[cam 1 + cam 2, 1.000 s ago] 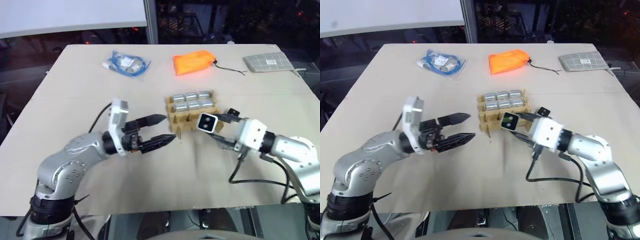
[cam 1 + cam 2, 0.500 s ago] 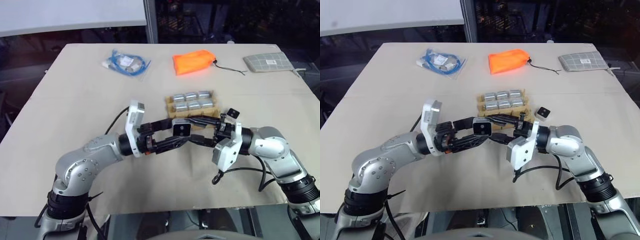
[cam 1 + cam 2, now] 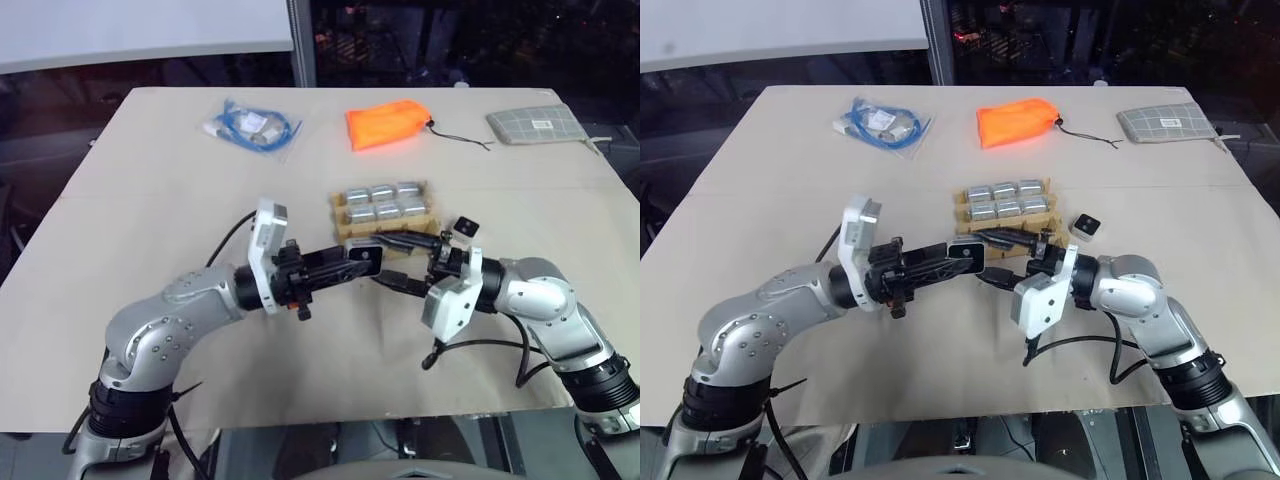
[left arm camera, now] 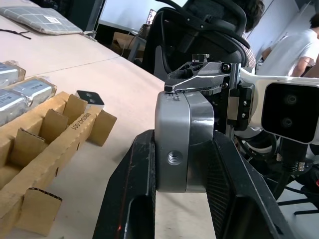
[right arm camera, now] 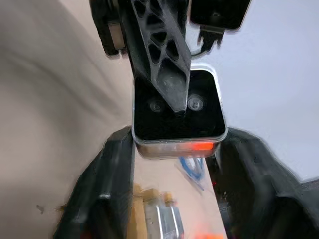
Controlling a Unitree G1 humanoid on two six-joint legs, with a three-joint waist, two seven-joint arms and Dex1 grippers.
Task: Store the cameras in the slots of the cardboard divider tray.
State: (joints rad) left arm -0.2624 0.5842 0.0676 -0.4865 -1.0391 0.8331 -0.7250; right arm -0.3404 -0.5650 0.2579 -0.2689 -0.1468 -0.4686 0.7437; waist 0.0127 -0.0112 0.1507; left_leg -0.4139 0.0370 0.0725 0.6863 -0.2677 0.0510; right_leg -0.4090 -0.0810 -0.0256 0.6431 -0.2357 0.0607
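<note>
Surface: beige surface [image 3: 150, 200] with dark room behind; an orange pouch [image 3: 386, 125], a bag of blue cable [image 3: 252, 127] and a grey checked pad [image 3: 538, 124] lay along its far side.
Tray: cardboard tray [image 3: 386, 222] stood near the middle of the surface; its two far rows each held three silver-grey cameras [image 3: 383, 203] lying side by side, six in all; the near row's slots looked empty in the left wrist view.
Loose camera: one more [image 3: 467, 226] lay on the surface just beside the tray's right end, black lens face up.
Left gripper: [image 3: 360, 258] clamped tight on a silver-grey camera [image 4: 180, 143], one black finger [image 4: 137, 169] on each flat side, held in the air just in front of the tray's near row.
Right gripper: [image 3: 392, 262] spread wide, fingers either side of the same camera without squeezing it; one finger's tip lay at the camera's top edge in the left wrist view.
Held camera's heading: black lens face [image 5: 177, 105] turned toward the surface's near edge; I could not make out a long axis, as the block looked like a flat, nearly square slab.
</note>
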